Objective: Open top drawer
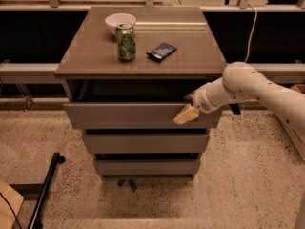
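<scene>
The top drawer (pixel 128 115) is a wide grey-taupe handleless front, pulled out a little from the cabinet, with a dark gap showing above it under the countertop. My gripper (pixel 187 112) reaches in from the right on a white arm. Its pale fingertips (pixel 186 115) rest over the drawer's upper edge near the right end. One finger seems to sit behind the front panel, hidden in the gap. Two smaller drawer fronts (pixel 145 143) lie below, closed.
On the cabinet top (pixel 190 56) stand a green can (pixel 126 42), a white bowl (pixel 120 21) and a dark blue packet (pixel 162 51). A black pole (pixel 45 190) lies on the speckled floor at left. A rail and a white cable run behind.
</scene>
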Available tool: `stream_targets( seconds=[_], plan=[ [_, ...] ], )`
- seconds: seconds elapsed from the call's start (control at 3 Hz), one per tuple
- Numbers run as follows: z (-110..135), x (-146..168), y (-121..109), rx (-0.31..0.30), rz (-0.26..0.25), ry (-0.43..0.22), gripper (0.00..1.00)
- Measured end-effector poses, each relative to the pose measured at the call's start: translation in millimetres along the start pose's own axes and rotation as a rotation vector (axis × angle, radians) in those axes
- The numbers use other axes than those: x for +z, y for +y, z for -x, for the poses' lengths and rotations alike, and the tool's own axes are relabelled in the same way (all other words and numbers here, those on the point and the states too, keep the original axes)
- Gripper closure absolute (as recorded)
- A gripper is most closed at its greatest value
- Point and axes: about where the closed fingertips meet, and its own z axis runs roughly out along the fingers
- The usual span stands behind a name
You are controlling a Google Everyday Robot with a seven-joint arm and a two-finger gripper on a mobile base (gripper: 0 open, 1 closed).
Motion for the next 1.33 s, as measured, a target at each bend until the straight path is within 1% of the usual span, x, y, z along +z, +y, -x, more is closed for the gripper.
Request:
stream_targets(
  seconds=[0.33,0.67,1.33],
  plan=[
    [0,0,0,0.0,0.0,0.0,0.0],
    [-31,-10,42,0.046,0.081,0.095,0.19],
    [-26,-14,39,0.046,0.081,0.095,0.64]
  ],
)
